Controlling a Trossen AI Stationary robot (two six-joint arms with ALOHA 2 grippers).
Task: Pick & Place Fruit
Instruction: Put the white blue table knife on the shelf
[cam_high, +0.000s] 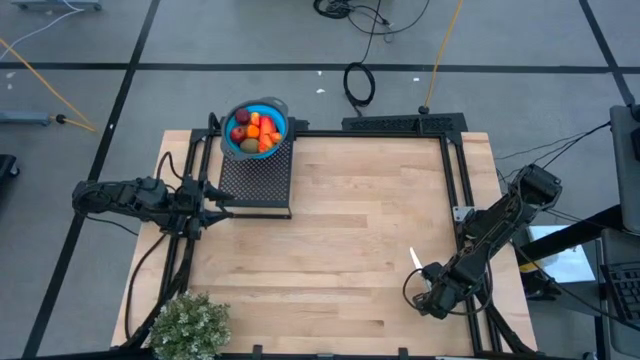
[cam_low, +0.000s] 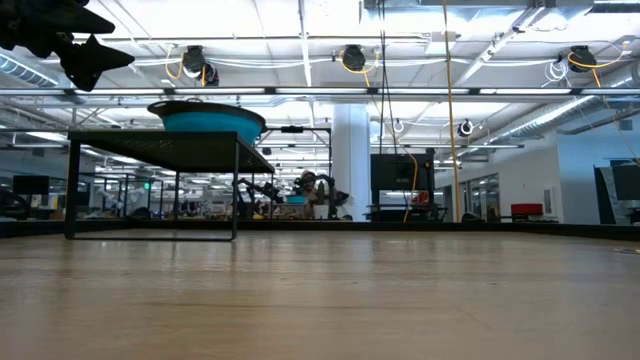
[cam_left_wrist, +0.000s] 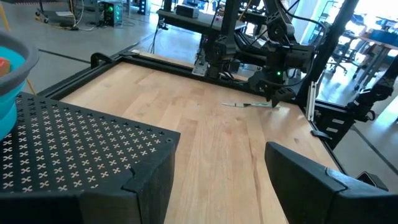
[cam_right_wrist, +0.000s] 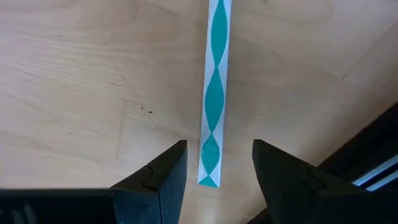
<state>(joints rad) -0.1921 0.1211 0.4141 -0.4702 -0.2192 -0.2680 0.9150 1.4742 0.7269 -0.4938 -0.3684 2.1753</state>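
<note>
The fruit (cam_high: 256, 130), red-orange, dark red and olive-brown pieces, lies in a blue bowl (cam_high: 279, 112). The bowl stands on the far end of a black perforated rack (cam_high: 256, 178) and shows in the low view as bowl (cam_low: 208, 121) on rack (cam_low: 160, 146). My left gripper (cam_high: 222, 197) is open, level, at the rack's left side, above the table; in its wrist view (cam_left_wrist: 217, 186) the rack top (cam_left_wrist: 74, 149) is close. My right gripper (cam_high: 427, 287) is open and points down over the near end of a slim white and teal utensil (cam_right_wrist: 214, 87), one finger on either side, apart from it.
A bushy green plant (cam_high: 190, 324) stands at the table's near left corner. The utensil (cam_high: 414, 260) lies flat near the right edge. Black frame rails (cam_high: 455, 180) run along the table's sides. Bare wood (cam_high: 340, 250) lies between rack and utensil.
</note>
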